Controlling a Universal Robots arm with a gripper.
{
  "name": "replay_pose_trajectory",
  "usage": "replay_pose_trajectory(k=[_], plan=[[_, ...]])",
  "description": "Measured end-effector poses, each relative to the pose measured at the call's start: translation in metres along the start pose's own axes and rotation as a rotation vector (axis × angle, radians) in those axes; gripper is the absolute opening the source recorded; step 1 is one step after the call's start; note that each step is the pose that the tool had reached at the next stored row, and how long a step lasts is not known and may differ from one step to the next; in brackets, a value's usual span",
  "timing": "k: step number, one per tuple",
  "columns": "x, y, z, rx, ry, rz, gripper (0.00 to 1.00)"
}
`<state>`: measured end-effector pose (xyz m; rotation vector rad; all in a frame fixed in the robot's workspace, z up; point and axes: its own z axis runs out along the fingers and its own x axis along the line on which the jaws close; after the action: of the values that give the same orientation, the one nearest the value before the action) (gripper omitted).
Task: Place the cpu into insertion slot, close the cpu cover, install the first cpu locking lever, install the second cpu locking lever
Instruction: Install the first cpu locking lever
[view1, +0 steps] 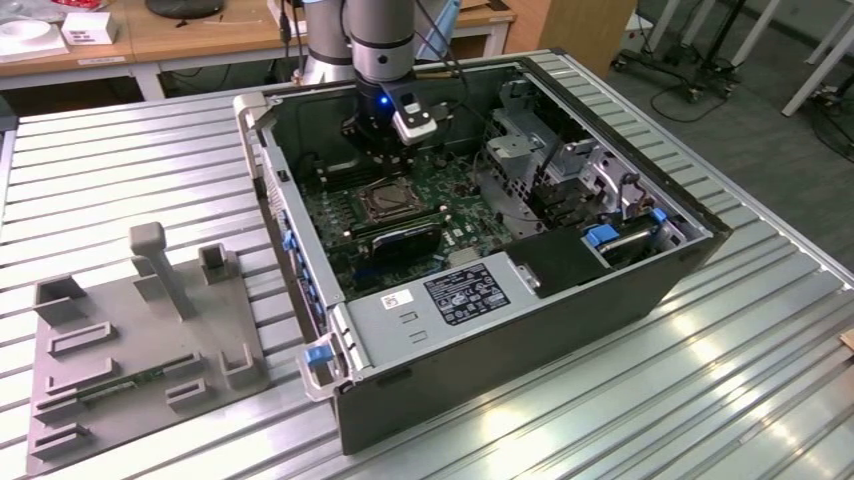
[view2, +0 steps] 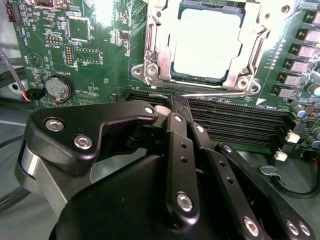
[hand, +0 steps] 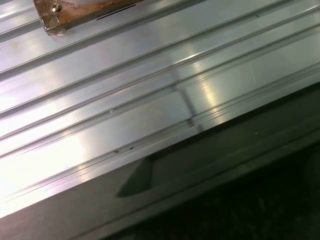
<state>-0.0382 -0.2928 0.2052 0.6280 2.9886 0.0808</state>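
Gripper (view2: 179, 102): black fingers (view2: 176, 135) pressed together, nothing seen between them — tips poised just beside the socket's edge, above the memory slots (view2: 240, 120).
Cpu (view2: 207, 42): seated in the insertion slot (view1: 384, 200), pale face glaring under the light.
Cpu cover (view2: 157, 50): lying flat, framing the chip.
Setting: green motherboard (view2: 90, 55) inside an open computer case (view1: 534, 330) — on a ribbed metal table (view1: 134, 150).

My ribbed aluminium table (view1: 694, 380) carries the open computer case (view1: 534, 330). Near the case, on the exterior view's left, a grey fixture plate (view1: 134, 345) lies flat.
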Motion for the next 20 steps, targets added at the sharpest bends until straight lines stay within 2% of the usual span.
replay_pose_trajectory(k=[16, 20], plan=[[-0.0001, -0.0009, 0.0029, 0.0001, -0.0007, 0.0, 0.11], [0.0014, 0.0022, 0.0028, 0.0018, -0.0011, 0.0, 0.11]])
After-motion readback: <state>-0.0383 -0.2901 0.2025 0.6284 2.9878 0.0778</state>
